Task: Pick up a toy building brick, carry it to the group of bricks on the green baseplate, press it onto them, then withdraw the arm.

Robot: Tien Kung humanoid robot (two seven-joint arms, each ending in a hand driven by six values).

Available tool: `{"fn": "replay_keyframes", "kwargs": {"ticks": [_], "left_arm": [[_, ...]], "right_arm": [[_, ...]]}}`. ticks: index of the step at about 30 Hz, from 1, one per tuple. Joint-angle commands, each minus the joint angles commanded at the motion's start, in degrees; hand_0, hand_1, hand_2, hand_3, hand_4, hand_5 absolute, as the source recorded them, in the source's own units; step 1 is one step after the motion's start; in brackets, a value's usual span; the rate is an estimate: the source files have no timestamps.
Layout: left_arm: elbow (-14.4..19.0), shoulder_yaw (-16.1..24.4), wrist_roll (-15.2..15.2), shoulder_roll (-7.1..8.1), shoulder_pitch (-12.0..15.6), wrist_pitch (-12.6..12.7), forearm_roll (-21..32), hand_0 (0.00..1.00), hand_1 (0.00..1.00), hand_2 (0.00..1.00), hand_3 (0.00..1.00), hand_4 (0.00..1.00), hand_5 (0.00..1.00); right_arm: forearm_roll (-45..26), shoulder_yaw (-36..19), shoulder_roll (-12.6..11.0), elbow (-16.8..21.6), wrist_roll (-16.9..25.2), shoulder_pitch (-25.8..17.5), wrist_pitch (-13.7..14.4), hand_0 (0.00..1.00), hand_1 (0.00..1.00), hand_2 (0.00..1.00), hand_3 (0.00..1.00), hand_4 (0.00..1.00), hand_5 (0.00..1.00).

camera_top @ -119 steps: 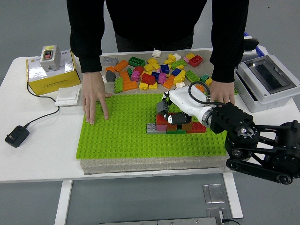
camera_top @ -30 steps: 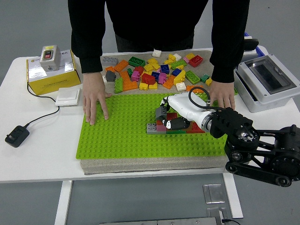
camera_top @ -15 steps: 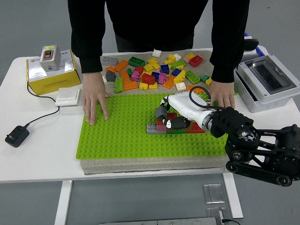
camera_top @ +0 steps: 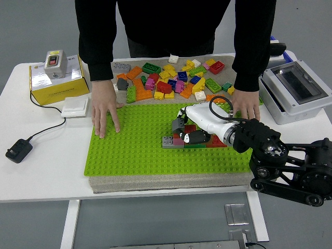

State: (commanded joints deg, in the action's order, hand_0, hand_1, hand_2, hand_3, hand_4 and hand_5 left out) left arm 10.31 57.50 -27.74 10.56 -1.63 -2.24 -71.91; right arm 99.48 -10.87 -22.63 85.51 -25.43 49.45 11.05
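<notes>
A green baseplate (camera_top: 135, 148) lies mid-table, bearing a low group of bricks (camera_top: 199, 141) in grey, red, pink, brown and green. My right hand (camera_top: 185, 128), white with black fingertips, lies on top of this group with its fingers curled down over a dark grey brick (camera_top: 178, 124) at the group's left end. A light grey brick (camera_top: 168, 140) sticks out at the lower left. Whether the fingers still clamp the dark brick or only press on it is hidden. My left arm is out of view.
A heap of loose bricks (camera_top: 171, 78) lies behind the baseplate. A person stands at the far side, one hand (camera_top: 104, 111) flat on the plate's left edge, the other hand (camera_top: 247, 108) on its right edge. A yellow box (camera_top: 54, 83), white switch (camera_top: 74, 107), black adapter (camera_top: 18, 150), grey case (camera_top: 296, 91).
Over the last second almost nothing moved. Compared with four seconds ago my right hand has lowered slightly onto the brick group; the person's hands are unchanged.
</notes>
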Motion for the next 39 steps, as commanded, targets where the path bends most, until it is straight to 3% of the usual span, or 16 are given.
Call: {"fn": "replay_keyframes", "kwargs": {"ticks": [31, 32, 39], "left_arm": [[0.0, -0.24, -0.13, -0.03, 0.05, 0.14, 0.14, 0.715, 0.688, 0.595, 0.718, 0.23, 0.681], [0.0, -0.27, -0.12, -0.03, 0.06, 0.15, 0.16, 0.716, 0.685, 0.582, 0.711, 0.228, 0.681], [0.0, -0.38, -0.04, -0.03, 0.01, 0.18, 0.23, 0.716, 0.684, 0.575, 0.707, 0.227, 0.682]], "right_arm": [[-0.56, 0.01, -0.2, -0.19, 0.96, 0.12, -0.12, 0.041, 0.102, 0.603, 0.566, 0.58, 0.472], [-0.56, 0.01, -0.23, -0.18, 0.99, 0.12, -0.12, 0.041, 0.1, 0.608, 0.61, 0.584, 0.47], [-0.55, 0.11, -0.34, -0.12, 1.16, 0.16, -0.06, 0.041, 0.101, 0.608, 0.61, 0.597, 0.483]]}}
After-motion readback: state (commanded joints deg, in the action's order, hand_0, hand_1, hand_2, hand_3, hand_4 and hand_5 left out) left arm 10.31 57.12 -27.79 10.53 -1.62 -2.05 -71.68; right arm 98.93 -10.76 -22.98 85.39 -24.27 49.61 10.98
